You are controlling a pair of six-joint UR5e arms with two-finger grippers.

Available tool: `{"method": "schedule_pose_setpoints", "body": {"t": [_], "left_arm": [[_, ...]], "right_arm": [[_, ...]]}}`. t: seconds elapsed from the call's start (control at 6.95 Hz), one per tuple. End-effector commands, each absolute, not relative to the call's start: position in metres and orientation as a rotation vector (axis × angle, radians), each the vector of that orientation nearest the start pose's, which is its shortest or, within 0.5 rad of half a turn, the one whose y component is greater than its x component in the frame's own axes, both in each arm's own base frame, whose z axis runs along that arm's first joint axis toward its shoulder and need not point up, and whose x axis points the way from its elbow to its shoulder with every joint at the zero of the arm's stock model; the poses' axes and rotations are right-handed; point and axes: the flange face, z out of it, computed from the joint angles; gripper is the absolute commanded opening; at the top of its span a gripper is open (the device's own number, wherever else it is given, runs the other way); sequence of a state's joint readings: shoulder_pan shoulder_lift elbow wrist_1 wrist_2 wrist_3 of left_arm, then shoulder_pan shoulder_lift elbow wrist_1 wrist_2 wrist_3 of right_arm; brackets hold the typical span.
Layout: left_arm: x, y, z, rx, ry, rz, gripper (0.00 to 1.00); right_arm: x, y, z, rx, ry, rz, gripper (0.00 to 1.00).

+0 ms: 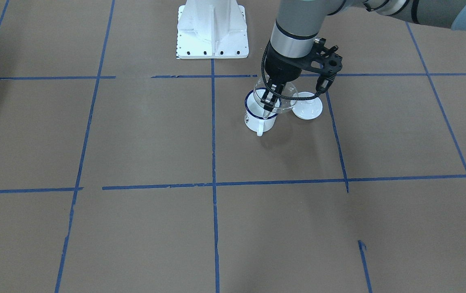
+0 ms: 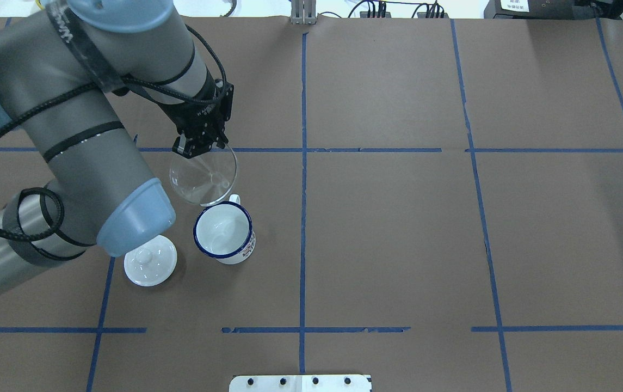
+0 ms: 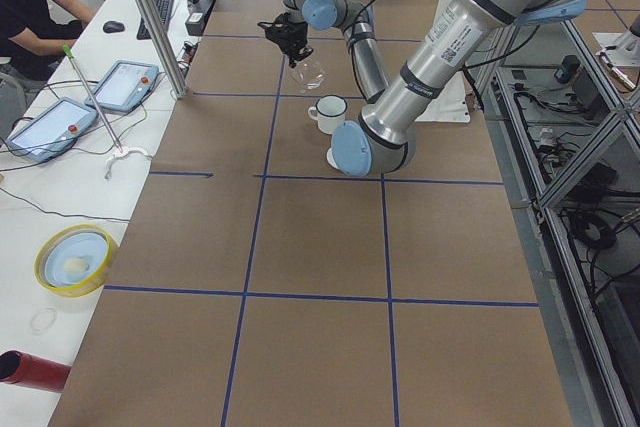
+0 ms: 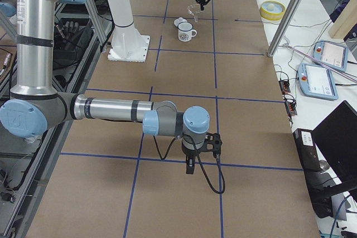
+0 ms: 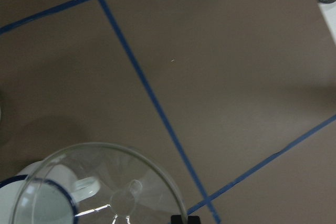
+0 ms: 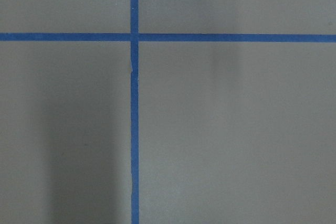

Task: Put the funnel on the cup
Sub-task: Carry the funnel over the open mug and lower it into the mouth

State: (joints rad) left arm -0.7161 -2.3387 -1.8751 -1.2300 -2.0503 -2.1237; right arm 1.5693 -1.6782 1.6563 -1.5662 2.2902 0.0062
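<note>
1. One gripper does the work here: the left gripper pinches the funnel by the far edge of its rim. The funnel hangs in the air, spout down, not yet on the cup.
2. From overhead we see the funnel's mouth just on the far side of the cup, overlapping only its handle side. We judge the spout is not yet over the opening.
3. We would bring the spout over the cup's centre first, then lower straight down so it clears the blue rim.
4. We would level the cone before letting go, since a pinch at the rim can tip it.
5. The lid lies just left of the cup in the overhead view, so we steer clear of it.
6. The right gripper shows only in a side view, well apart from the cup. We can tell that it is spread, not pressed together.
</note>
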Motion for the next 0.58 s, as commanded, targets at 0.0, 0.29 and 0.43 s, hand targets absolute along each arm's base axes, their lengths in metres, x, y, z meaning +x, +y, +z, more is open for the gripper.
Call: {"method": "schedule_pose_setpoints", "body": {"t": [0.0, 0.29, 0.43], "left_arm": [[0.443, -0.441, 0.133, -0.456, 0.714, -0.954, 0.0], [0.446, -0.443, 0.148, -0.422, 0.7, -0.891, 0.0], [0.453, -0.449, 0.152, -0.398, 0.683, -0.903, 0.0]], "right_arm": [[0.067, -0.445, 0.67, -0.019, -0.719, 0.01, 1.0], [0.067, -0.445, 0.67, -0.019, -0.719, 0.01, 1.0], [0.067, -0.445, 0.67, -0.019, -0.719, 0.01, 1.0]]}}
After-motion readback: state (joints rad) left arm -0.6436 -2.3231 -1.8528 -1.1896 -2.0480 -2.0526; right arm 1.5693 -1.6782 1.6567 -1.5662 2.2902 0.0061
